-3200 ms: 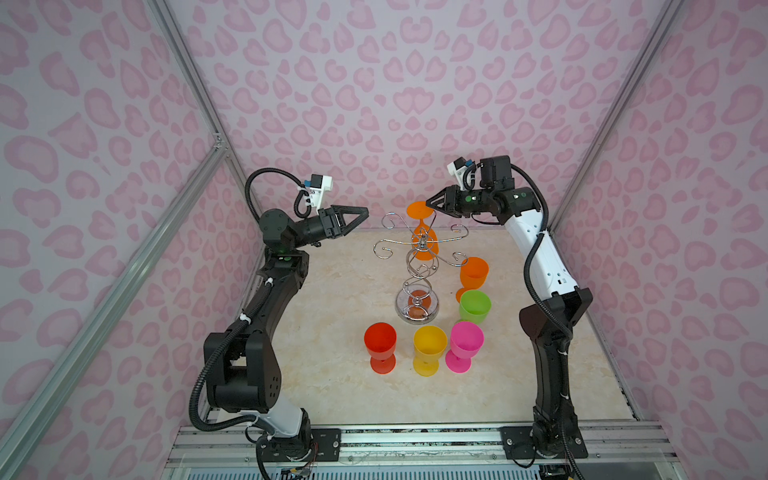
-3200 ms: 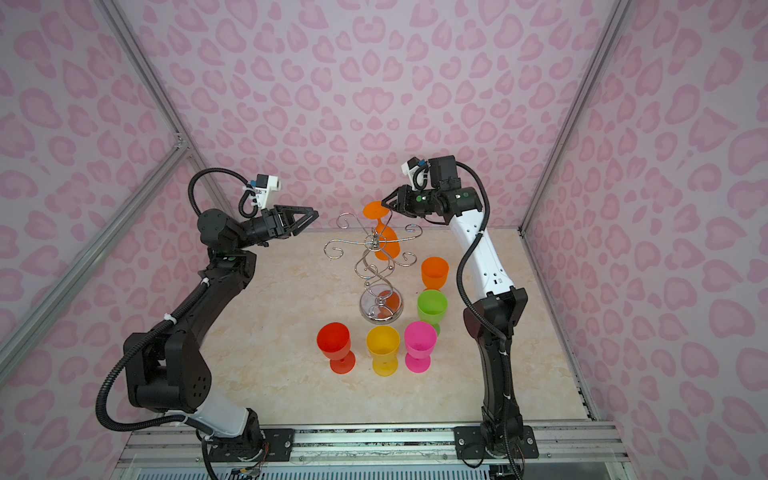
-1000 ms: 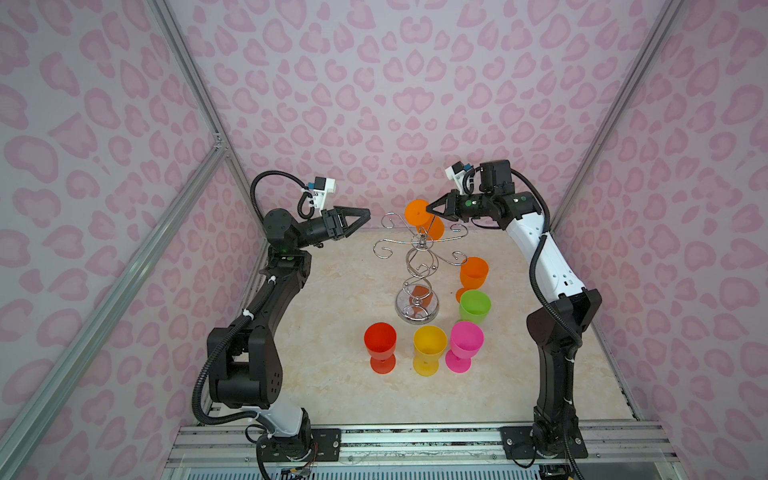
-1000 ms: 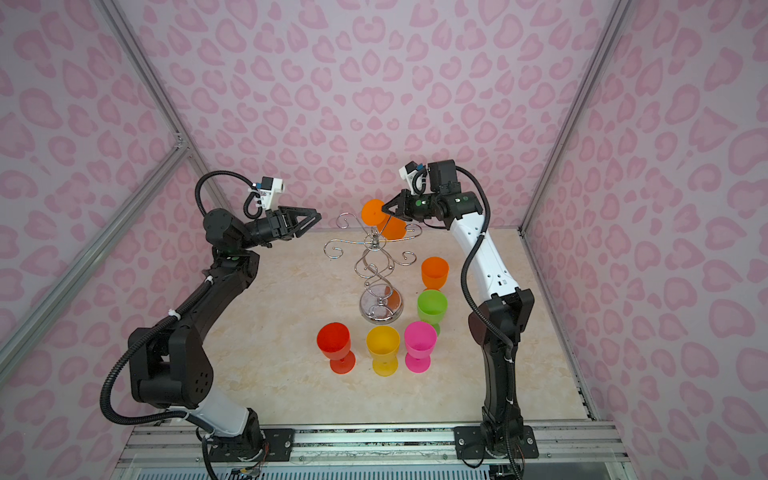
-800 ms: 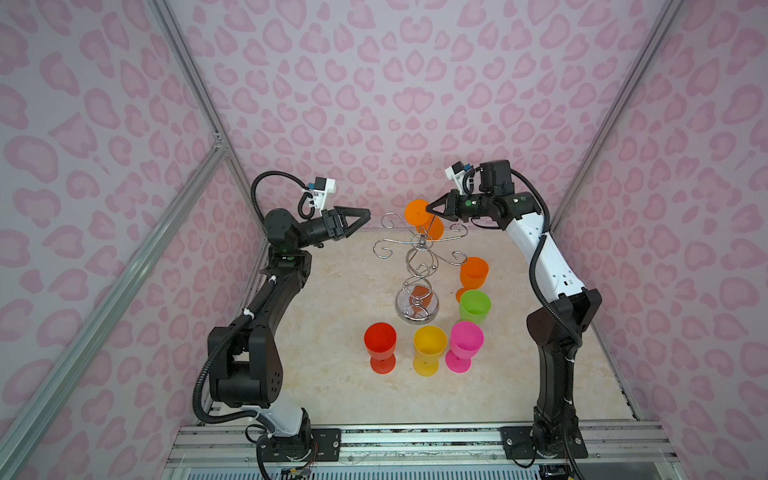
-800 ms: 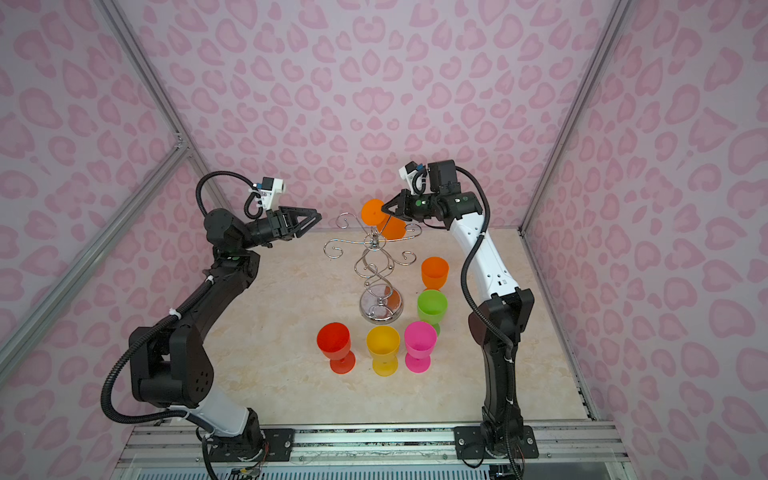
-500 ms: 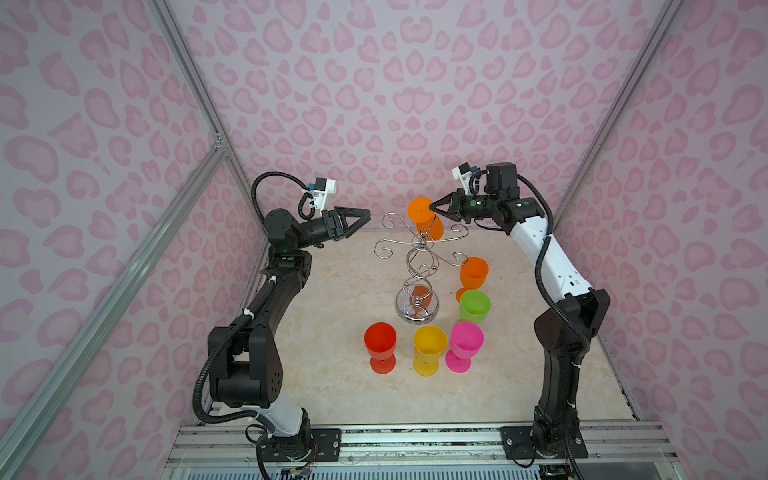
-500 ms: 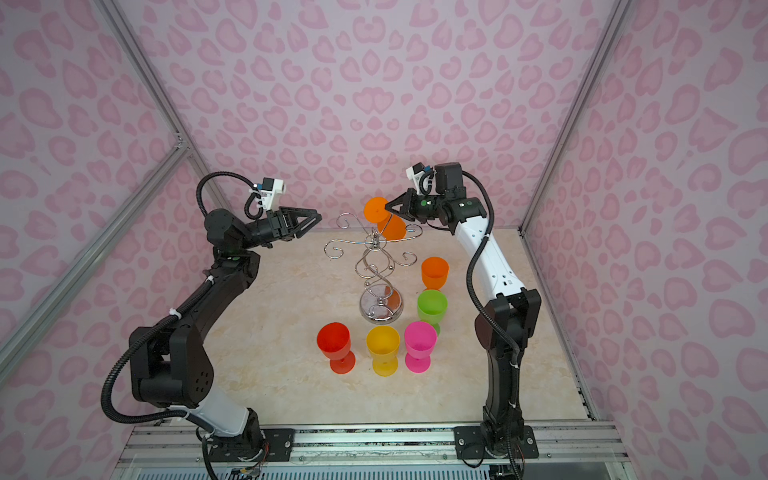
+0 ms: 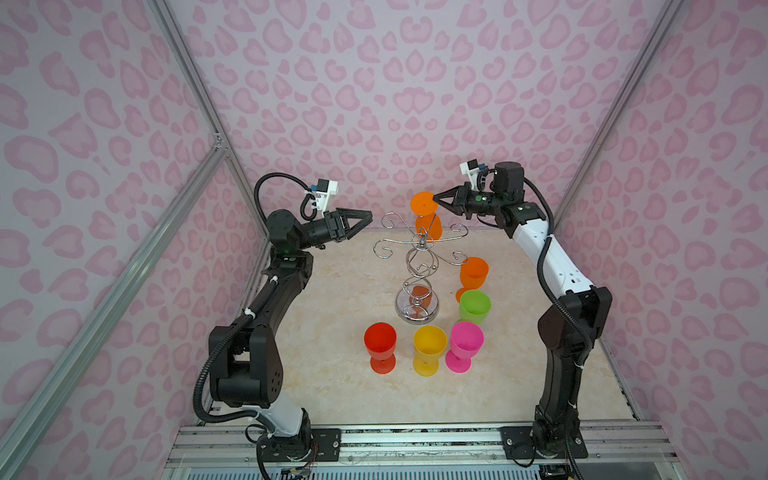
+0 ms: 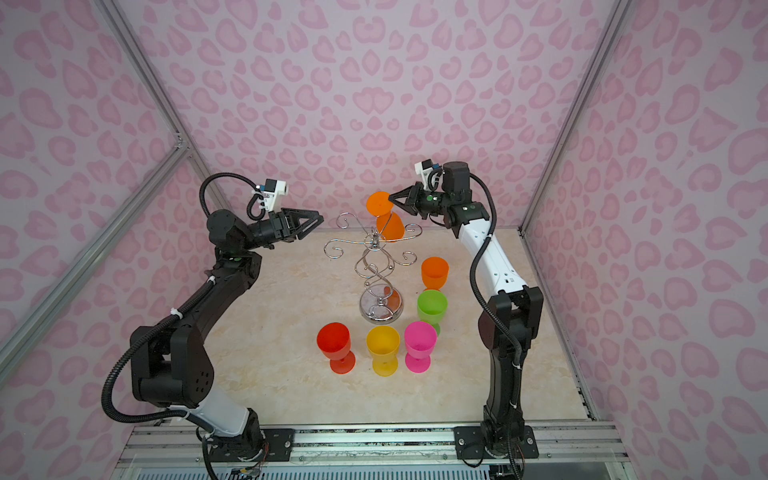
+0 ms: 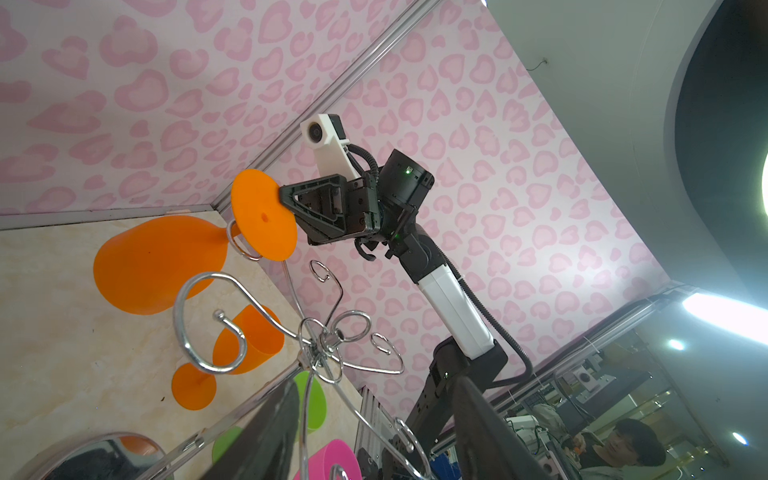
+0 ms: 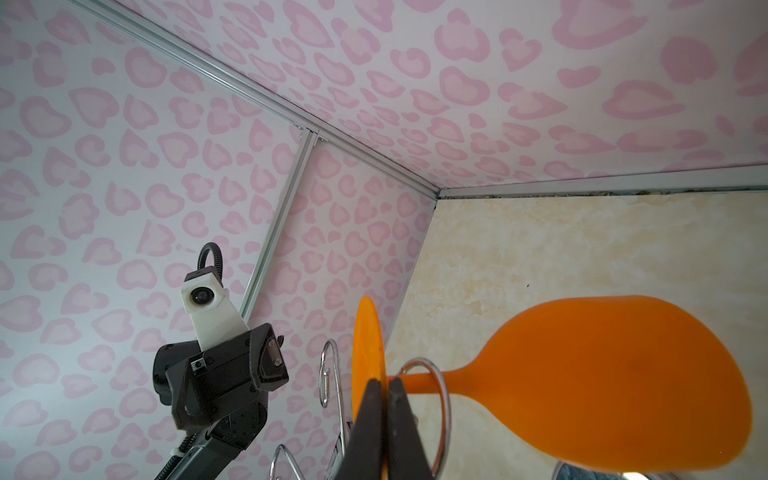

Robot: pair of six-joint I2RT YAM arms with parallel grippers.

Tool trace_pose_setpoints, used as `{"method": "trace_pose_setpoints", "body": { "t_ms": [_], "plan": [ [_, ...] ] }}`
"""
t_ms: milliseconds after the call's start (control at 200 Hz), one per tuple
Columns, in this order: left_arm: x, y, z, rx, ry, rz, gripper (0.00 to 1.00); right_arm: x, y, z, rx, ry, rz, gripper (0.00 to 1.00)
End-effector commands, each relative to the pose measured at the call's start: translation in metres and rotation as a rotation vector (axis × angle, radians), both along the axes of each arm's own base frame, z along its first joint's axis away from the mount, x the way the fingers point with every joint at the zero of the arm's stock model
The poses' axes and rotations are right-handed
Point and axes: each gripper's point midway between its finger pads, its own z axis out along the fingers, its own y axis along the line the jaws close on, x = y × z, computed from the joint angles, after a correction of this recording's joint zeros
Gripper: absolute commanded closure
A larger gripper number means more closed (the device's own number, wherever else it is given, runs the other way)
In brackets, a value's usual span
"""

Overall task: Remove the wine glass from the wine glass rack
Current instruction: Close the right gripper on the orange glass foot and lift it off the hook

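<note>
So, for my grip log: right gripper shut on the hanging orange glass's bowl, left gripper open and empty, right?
Not the bowl: the right wrist view shows the right gripper shut on the round foot of the hanging orange glass. The rest holds: the left gripper is open and empty.

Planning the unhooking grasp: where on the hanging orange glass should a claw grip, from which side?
Grip the hanging glass by its flat foot, edge-on from the right: it sits exposed above a hook of the wine glass rack, bowl below. The right claw is shut there.
</note>
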Motion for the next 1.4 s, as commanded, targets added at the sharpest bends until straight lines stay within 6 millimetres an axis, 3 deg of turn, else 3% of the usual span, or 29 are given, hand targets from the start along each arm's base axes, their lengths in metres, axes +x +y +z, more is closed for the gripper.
{"method": "trace_pose_setpoints", "body": {
  "t_ms": [0,570,921,1396],
  "plan": [
    [-0.003,0.000,0.002,0.006,-0.036,-0.007,0.38,0.002,-0.003,0.014,0.030,-0.059,-0.007,1.00],
    [-0.002,-0.003,-0.001,0.005,-0.031,-0.009,0.38,-0.025,-0.015,0.011,0.024,-0.063,-0.007,1.00],
    [-0.005,-0.003,0.001,0.005,-0.037,-0.008,0.38,-0.049,0.006,0.014,0.019,-0.072,0.047,1.00],
    [-0.015,-0.003,0.000,0.014,-0.046,-0.017,0.38,-0.046,0.042,0.026,0.030,-0.080,0.110,1.00]
  ]
}}
